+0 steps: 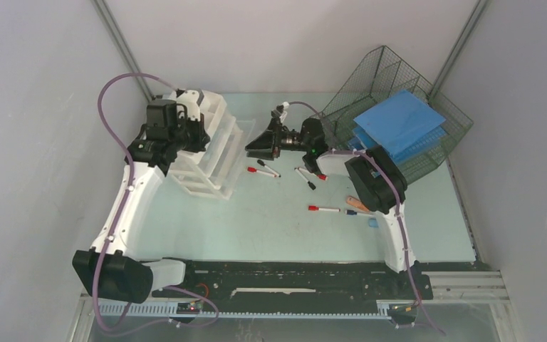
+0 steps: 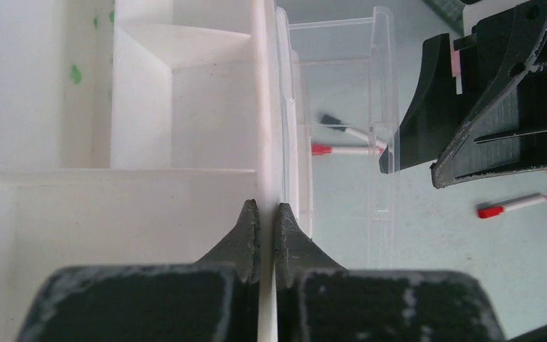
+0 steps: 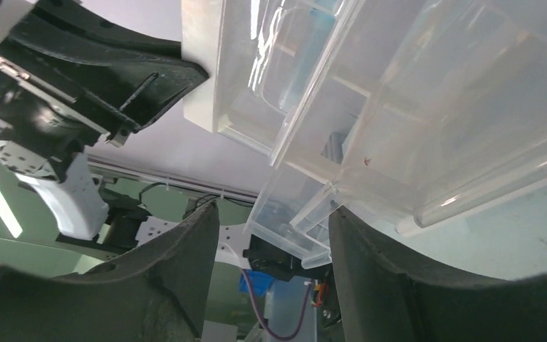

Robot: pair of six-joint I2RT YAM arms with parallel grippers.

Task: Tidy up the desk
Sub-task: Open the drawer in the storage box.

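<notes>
Desk (image 1: 278, 228), pale green top spanning the cell beneath both arms, judged rigid, heavy, fixed, so hold due on its light loads: left claw (image 2: 266, 206) pinching thin wall of white drawer unit (image 1: 217, 160), right claw (image 3: 274, 210) spread around clear drawer (image 3: 427, 107) lip, slick, likely brittle.

drawers (image 1: 210, 153) left, tray (image 1: 381, 68) right, pens (image 1: 263, 171) on desk (image 1: 271, 228)
</notes>
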